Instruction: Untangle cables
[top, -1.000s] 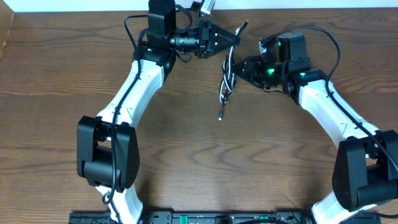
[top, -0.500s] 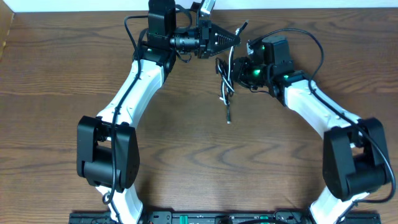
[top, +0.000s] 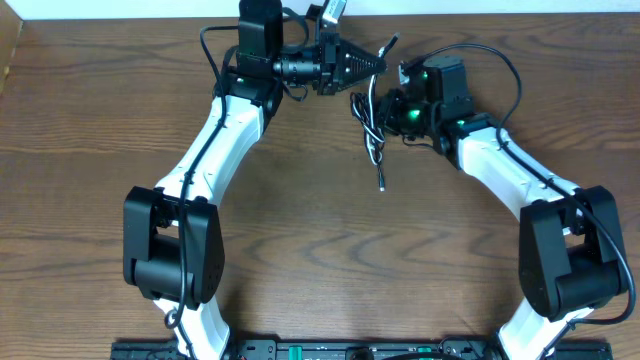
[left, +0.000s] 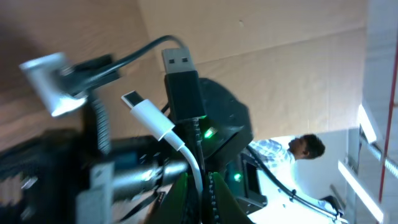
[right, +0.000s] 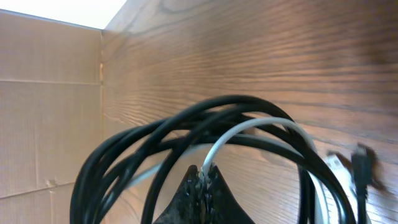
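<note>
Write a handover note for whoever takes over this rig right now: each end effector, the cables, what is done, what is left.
Left end effector: shut on the cables near their plugs.
Right end effector: shut on the white cable; the black cable loops around it.
Cables: strung between the two end effectors, twisted together, one loose end trailing off.
Done: both arms have a grip.
Left: pull the two strands apart; nothing is separated yet.

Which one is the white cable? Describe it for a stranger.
At the far edge of the table, the left gripper and right gripper nearly meet, both cables between them. The white cable is the pale strand with the small flat plug; the black cable wound with it is dark, with a bulkier plug.
</note>
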